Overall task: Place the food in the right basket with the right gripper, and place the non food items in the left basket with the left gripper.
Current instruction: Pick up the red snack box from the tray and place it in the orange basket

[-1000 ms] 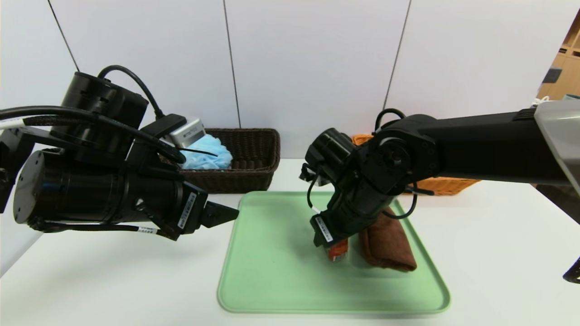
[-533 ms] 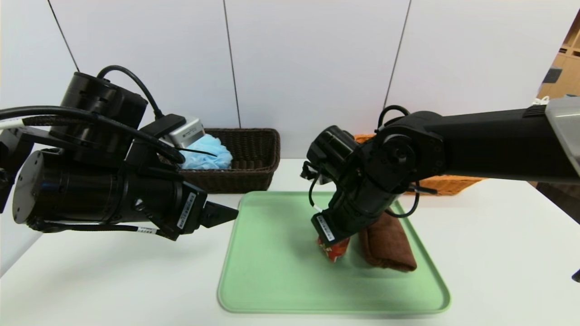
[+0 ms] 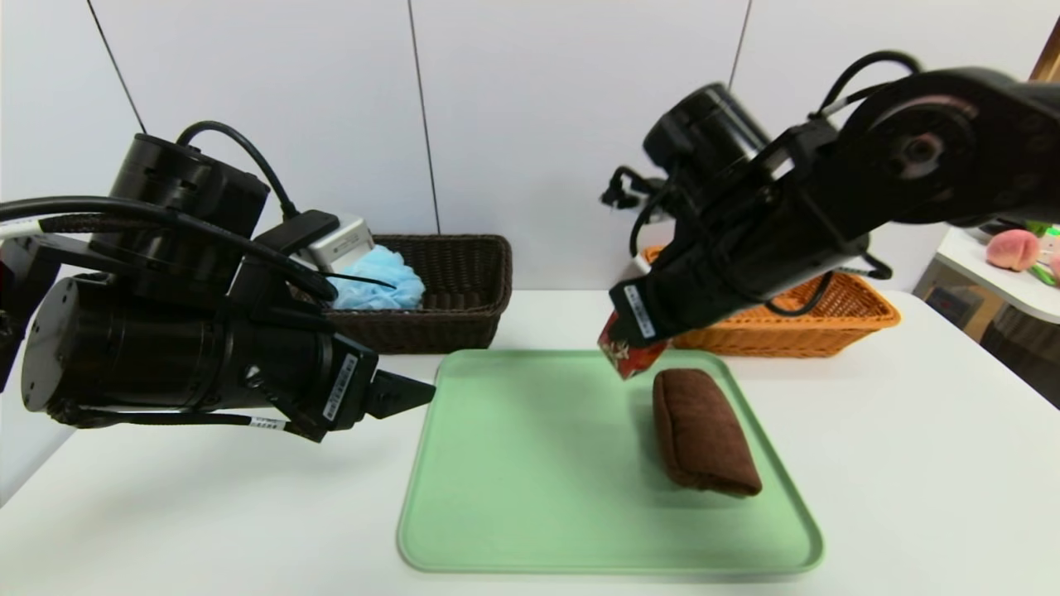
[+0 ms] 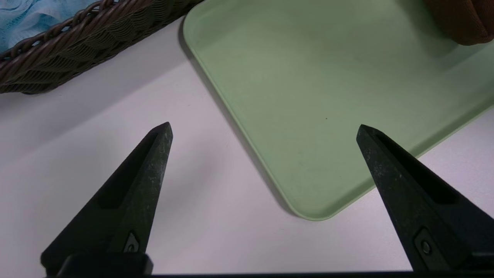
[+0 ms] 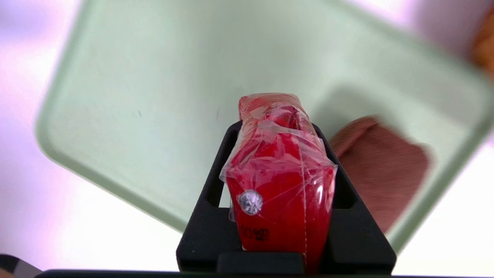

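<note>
Left, nearest the camera: left gripper [image 3: 397, 393] hangs just off the tray's left edge, fingers [image 4: 146, 170] spread wide with nothing between them. Looks parked so it's out of the other arm's way, yet aimed at the tray for the non-food pick.

Green tray [image 3: 513, 497] sits in the middle of the table. Brown towel [image 3: 704, 430] lies on its right half, not yet sorted; that one's for the left arm.

Above the tray's far edge, right gripper [image 3: 633, 356] is clamped on the red carton [image 5: 279, 170], which is clear of the tray and tilted. The height is probably to clear the basket rim on the way over.

Farther back: orange basket [image 3: 828, 319] is just behind and right of the carton, so it's a short carry. Dark basket [image 3: 464, 281] at far left holds the blue puff [image 3: 377, 277], so one non-food item is done.
</note>
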`<action>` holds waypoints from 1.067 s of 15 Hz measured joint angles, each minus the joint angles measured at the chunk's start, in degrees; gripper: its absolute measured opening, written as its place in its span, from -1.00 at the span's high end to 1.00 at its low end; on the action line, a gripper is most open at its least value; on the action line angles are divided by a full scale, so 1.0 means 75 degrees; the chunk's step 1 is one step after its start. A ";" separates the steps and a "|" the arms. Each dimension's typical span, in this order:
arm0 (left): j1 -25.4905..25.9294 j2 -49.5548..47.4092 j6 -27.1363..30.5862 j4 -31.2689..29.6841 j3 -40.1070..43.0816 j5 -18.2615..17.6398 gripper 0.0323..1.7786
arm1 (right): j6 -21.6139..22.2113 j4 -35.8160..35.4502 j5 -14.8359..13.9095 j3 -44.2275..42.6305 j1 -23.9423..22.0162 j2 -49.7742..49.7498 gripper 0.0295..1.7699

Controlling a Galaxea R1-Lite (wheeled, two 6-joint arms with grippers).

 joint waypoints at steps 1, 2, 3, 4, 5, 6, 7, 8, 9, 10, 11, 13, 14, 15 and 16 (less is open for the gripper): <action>0.0000 -0.0007 -0.0010 -0.0007 0.0000 -0.0003 -0.90 | -0.0120 -0.0024 -0.0067 -0.0195 -0.0210 -0.0180 0.51; 0.0000 -0.0018 -0.0010 -0.0010 0.0000 0.0000 -0.90 | -0.0263 -0.0062 -0.0215 -0.0328 -0.0423 -0.0315 0.51; 0.0000 -0.0029 -0.0010 -0.0013 0.0000 -0.0003 -0.90 | -0.0379 -0.0164 -0.0408 -0.0455 -0.0632 -0.0403 0.51; 0.0000 -0.0041 -0.0013 -0.0010 0.0000 -0.0007 -0.90 | -0.0400 -0.0406 -0.0623 -0.0551 -0.0842 -0.0445 0.51; 0.0000 -0.0052 -0.0018 -0.0007 0.0000 -0.0021 -0.90 | -0.0411 -0.0665 -0.0751 -0.0600 -0.1035 -0.0445 0.51; -0.0003 -0.0059 -0.0015 -0.0003 0.0010 -0.0026 -0.90 | -0.0426 -0.0896 -0.0792 -0.0626 -0.1250 -0.0414 0.51; -0.0003 -0.0062 -0.0018 -0.0003 0.0011 -0.0026 -0.90 | -0.0444 -0.1006 -0.0806 -0.0640 -0.1499 -0.0330 0.51; -0.0003 -0.0065 -0.0024 -0.0003 0.0018 -0.0026 -0.90 | -0.0462 -0.1055 -0.0824 -0.0655 -0.1764 -0.0202 0.51; -0.0003 -0.0065 -0.0021 -0.0003 0.0021 -0.0026 -0.90 | -0.0473 -0.1128 -0.0835 -0.0673 -0.2035 -0.0033 0.51; -0.0003 -0.0065 -0.0021 -0.0003 0.0023 -0.0026 -0.90 | -0.0488 -0.1224 -0.0845 -0.0696 -0.2334 0.0169 0.51; 0.0000 -0.0065 -0.0024 -0.0003 0.0026 -0.0026 -0.90 | -0.0522 -0.1260 -0.0847 -0.0702 -0.2632 0.0387 0.51; -0.0003 -0.0065 -0.0024 0.0000 0.0036 -0.0026 -0.90 | -0.0657 -0.1307 -0.0845 -0.0764 -0.3118 0.0813 0.51; 0.0000 -0.0065 -0.0029 0.0005 0.0044 -0.0026 -0.90 | -0.0744 -0.1326 -0.0845 -0.0805 -0.3334 0.1005 0.51; 0.0000 -0.0065 -0.0029 0.0002 0.0065 -0.0026 -0.90 | -0.0860 -0.1382 -0.0845 -0.0834 -0.3524 0.1206 0.51; 0.0000 -0.0062 -0.0033 0.0000 0.0076 -0.0024 -0.90 | -0.0954 -0.1565 -0.0842 -0.0857 -0.3686 0.1416 0.51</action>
